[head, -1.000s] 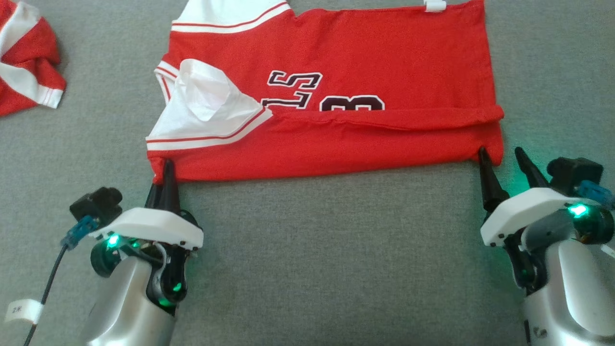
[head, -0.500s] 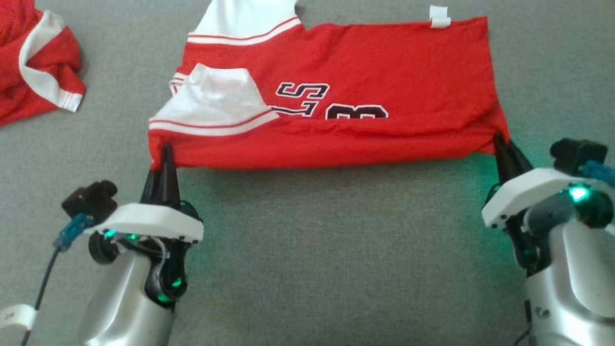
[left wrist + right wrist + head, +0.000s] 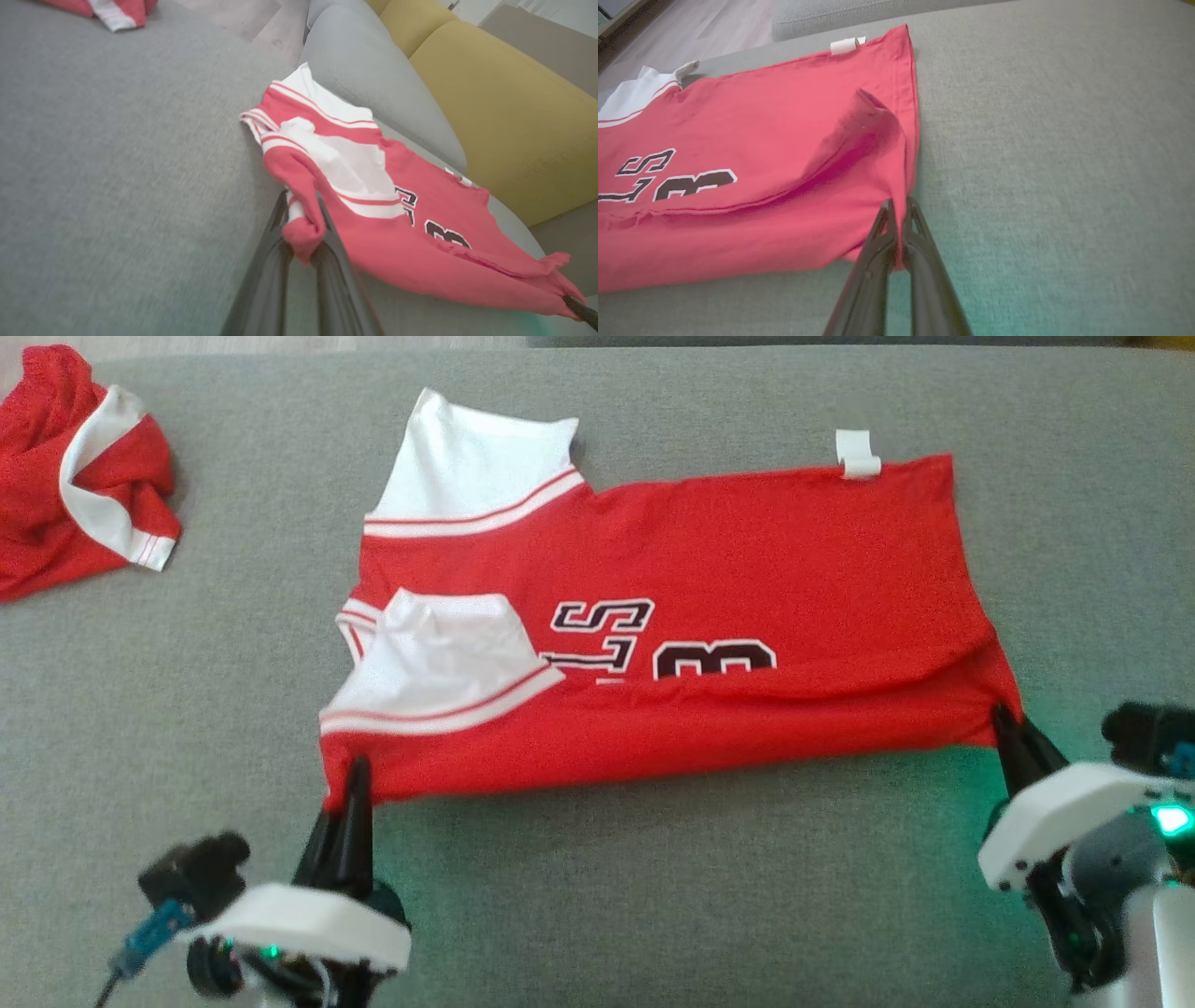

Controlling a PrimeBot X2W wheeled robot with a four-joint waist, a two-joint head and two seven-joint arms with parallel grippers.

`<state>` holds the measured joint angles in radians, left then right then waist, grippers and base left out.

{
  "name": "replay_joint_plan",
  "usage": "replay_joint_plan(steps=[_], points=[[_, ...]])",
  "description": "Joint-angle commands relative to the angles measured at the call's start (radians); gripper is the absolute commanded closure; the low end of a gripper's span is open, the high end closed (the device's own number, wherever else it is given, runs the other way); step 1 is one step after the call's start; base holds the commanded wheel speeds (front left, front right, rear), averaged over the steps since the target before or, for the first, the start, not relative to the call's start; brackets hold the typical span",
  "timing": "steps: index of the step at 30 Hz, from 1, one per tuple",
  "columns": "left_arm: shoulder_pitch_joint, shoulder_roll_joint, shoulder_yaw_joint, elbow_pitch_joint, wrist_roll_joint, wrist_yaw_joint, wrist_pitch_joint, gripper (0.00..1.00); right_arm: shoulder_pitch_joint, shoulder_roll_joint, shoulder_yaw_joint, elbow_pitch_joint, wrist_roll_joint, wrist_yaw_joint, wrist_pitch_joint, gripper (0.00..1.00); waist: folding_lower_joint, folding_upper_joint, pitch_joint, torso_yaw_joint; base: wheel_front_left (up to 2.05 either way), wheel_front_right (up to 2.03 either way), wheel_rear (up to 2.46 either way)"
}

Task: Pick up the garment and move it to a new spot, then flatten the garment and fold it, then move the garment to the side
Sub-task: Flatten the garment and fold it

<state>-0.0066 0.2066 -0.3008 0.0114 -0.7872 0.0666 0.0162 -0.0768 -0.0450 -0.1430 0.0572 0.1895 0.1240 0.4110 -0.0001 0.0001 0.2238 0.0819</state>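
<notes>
The garment [image 3: 672, 644] is a red jersey with white sleeves and dark lettering, lying sideways on the grey cushion, its near long edge folded over. My left gripper [image 3: 355, 775] is shut on the garment's near left corner, which bunches between the fingers [image 3: 303, 233]. My right gripper [image 3: 1006, 723] is shut on the near right corner, cloth pinched between its fingertips [image 3: 899, 210]. The pinched near edge of the garment [image 3: 420, 261] hangs slightly lifted between the two grippers. In the right wrist view the garment [image 3: 752, 172] shows a raised crease by the hem.
A second red and white garment [image 3: 79, 504] lies crumpled at the far left, its edge [image 3: 117, 11] also in the left wrist view. Grey and yellow sofa back cushions [image 3: 490, 107] rise behind the seat. Open grey cushion [image 3: 653, 896] lies in front.
The right gripper has shut on the garment's near right corner, having been open beside it. The near edge is now lifted and taut. The head camera has tilted, shifting the scene downward.
</notes>
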Motion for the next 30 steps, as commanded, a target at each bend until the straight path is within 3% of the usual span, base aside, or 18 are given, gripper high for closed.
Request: replay_joint_plan(steps=[1,5,6,7,8,9,14,21,25,30], points=[[-0.013,0.014,0.029,-0.042,-0.004,0.006,-0.008,1.00,-0.013,-0.005,0.011,-0.055,0.008,0.007,0.004,1.00,0.0001,-0.0001,0.000,-0.002,0.00,0.00,0.00],[0.047,0.002,0.025,-0.040,-0.011,0.017,-0.025,1.00,0.060,-0.005,-0.001,-0.078,0.032,0.007,-0.009,1.00,0.0001,-0.0001,-0.003,-0.010,0.00,0.00,0.00],[0.050,0.003,0.025,-0.036,-0.010,0.017,-0.028,1.00,0.066,-0.005,-0.002,-0.075,0.035,0.007,-0.018,0.64,0.0001,-0.0001,-0.004,-0.012,0.00,0.00,0.00],[0.049,0.006,0.026,-0.032,-0.004,0.018,-0.033,0.88,0.071,-0.005,0.000,-0.071,0.035,0.007,-0.025,0.20,0.0001,-0.0001,-0.004,-0.014,0.00,0.00,0.00],[0.047,0.009,0.027,-0.030,0.001,0.019,-0.038,0.62,0.074,-0.005,0.002,-0.068,0.034,0.007,-0.033,0.00,0.0001,-0.0001,-0.005,-0.017,0.00,0.00,0.00],[0.044,0.012,0.030,-0.028,0.006,0.021,-0.043,0.00,0.075,-0.005,0.005,-0.065,0.035,0.007,-0.040,0.00,0.0001,-0.0001,-0.005,-0.019,0.00,0.00,0.00],[-0.004,0.050,0.042,-0.052,0.039,0.024,-0.045,0.00,0.068,-0.005,0.004,-0.070,0.043,0.007,-0.084,0.00,0.0001,-0.0001,0.000,-0.033,0.00,0.00,0.00],[-0.193,0.162,0.072,-0.127,0.104,0.026,0.034,0.00,-0.010,-0.005,-0.001,-0.142,0.021,0.007,-0.106,0.00,0.0001,-0.0001,0.039,-0.059,0.00,0.00,0.00],[-0.401,0.252,0.094,-0.140,0.142,0.017,0.131,0.00,-0.099,-0.005,0.018,-0.194,0.001,0.007,-0.107,0.00,0.0001,-0.0001,0.085,-0.086,0.00,0.00,0.00],[-0.659,0.342,0.069,-0.027,0.181,-0.022,0.288,0.00,-0.208,-0.005,0.078,-0.223,-0.015,0.007,-0.097,0.00,0.0001,-0.0001,0.156,-0.146,0.00,0.00,0.00]])
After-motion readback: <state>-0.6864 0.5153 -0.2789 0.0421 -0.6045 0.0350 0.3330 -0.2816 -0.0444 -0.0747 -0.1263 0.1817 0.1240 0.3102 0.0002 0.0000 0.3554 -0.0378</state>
